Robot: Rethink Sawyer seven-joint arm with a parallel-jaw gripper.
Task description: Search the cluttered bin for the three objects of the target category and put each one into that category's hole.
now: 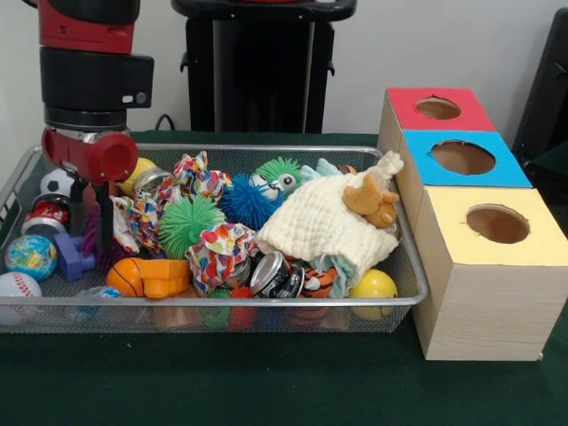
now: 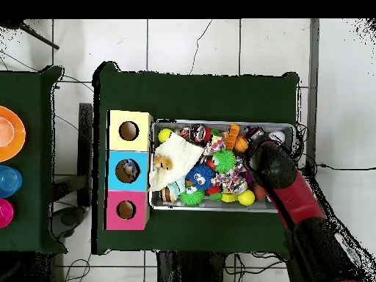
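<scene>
Gripper reaching into the wire bin's left end.
The gripper [image 1: 92, 213] is hanging over a purple toy [image 1: 73, 257]; whether it is gripping anything cannot be told. Toys are crowding the bin [image 1: 410, 266], beside red [image 1: 404, 102], blue and yellow hole boxes; no writing is legible.

Front camera: raised, close, looking down over table edge, facing across wire bin [image 1: 404, 266] toward robot arm [image 1: 89, 80] and wall behind. Three-hole wooden box [image 1: 479, 257] at right. Overhead camera: high, well back, straight down, taking in whole green table [image 2: 198, 92], tiled floor [image 2: 191, 44], side table. Both views share bin [image 2: 224, 208], box [image 2: 116, 170], arm [image 2: 294, 198]. Overhead turned half round: box at left there.
</scene>
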